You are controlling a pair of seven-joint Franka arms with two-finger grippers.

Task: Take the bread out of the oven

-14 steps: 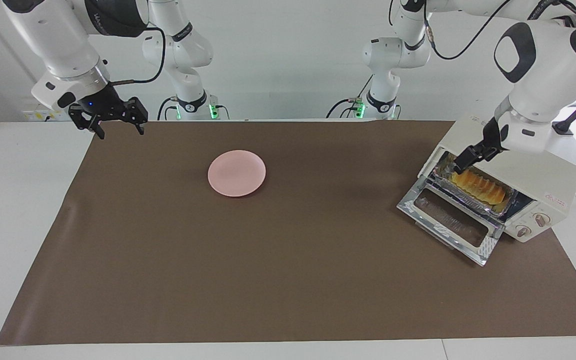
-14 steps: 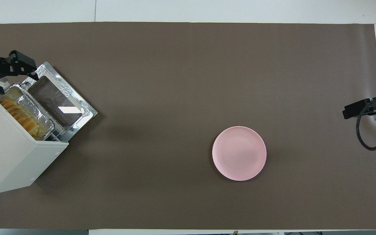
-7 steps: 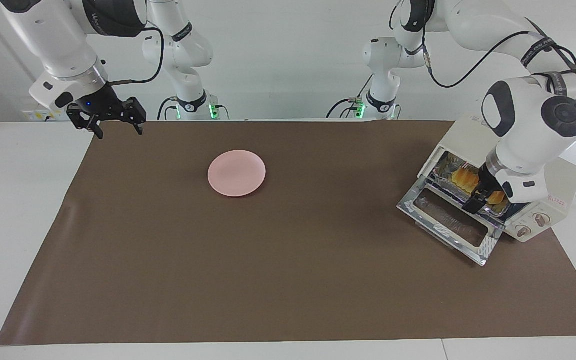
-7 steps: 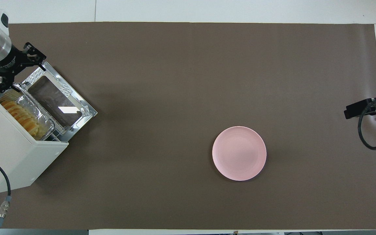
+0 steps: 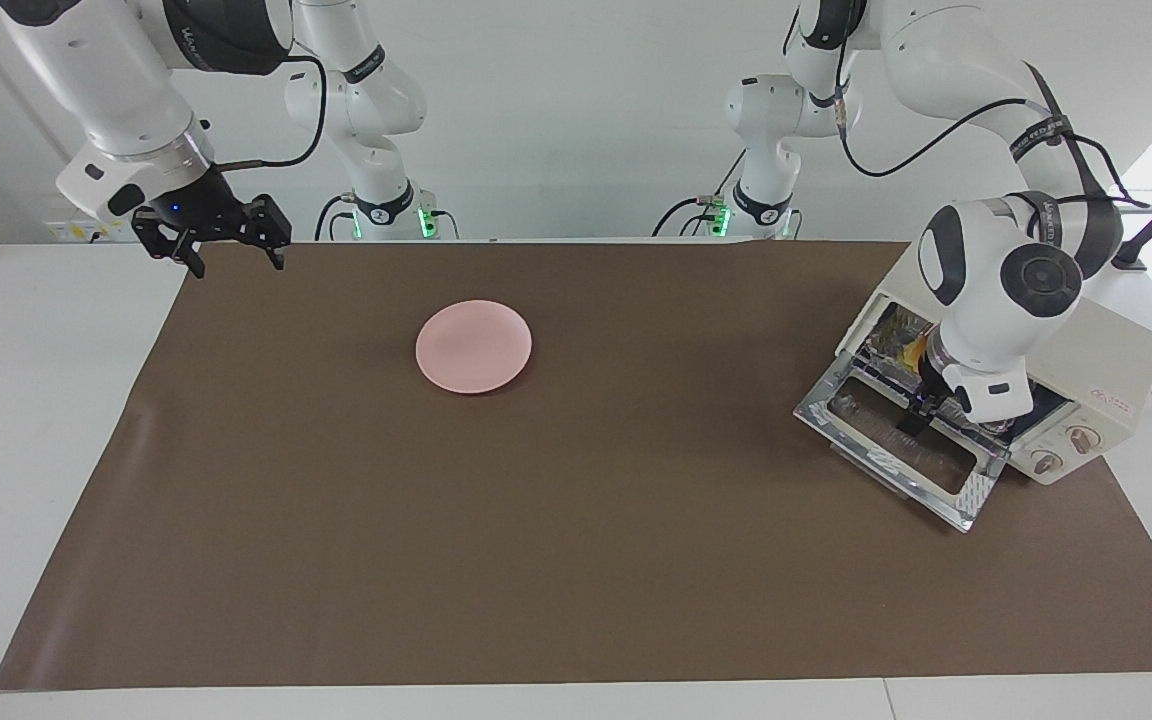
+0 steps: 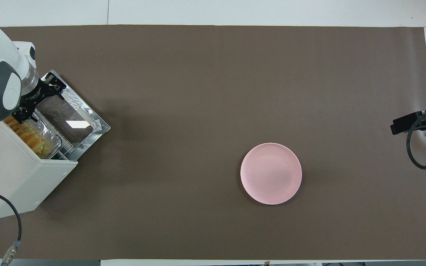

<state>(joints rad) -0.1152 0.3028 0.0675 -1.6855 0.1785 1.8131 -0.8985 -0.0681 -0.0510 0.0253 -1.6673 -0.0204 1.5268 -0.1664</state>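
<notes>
The cream-white oven [image 5: 1106, 365] stands at the left arm's end of the table with its glass door [image 5: 901, 450] dropped open. The golden bread [image 6: 28, 135] lies in a silver foil tray [image 6: 52, 138] on the rack, half pulled out. In the facing view the left arm hides most of the bread. My left gripper [image 5: 921, 415] points down, open, over the tray's front rim and the door hinge; it also shows in the overhead view [image 6: 39, 103]. It holds nothing. My right gripper [image 5: 226, 250] is open and waits over the right arm's end of the table.
A round pink plate [image 5: 474, 346] lies on the brown mat [image 5: 576, 560] near the middle of the table, toward the right arm's end. The oven's two knobs [image 5: 1064, 450] face away from the robots.
My left gripper has swung down from higher up to the tray's front rim over the open door. The right arm has barely moved.
</notes>
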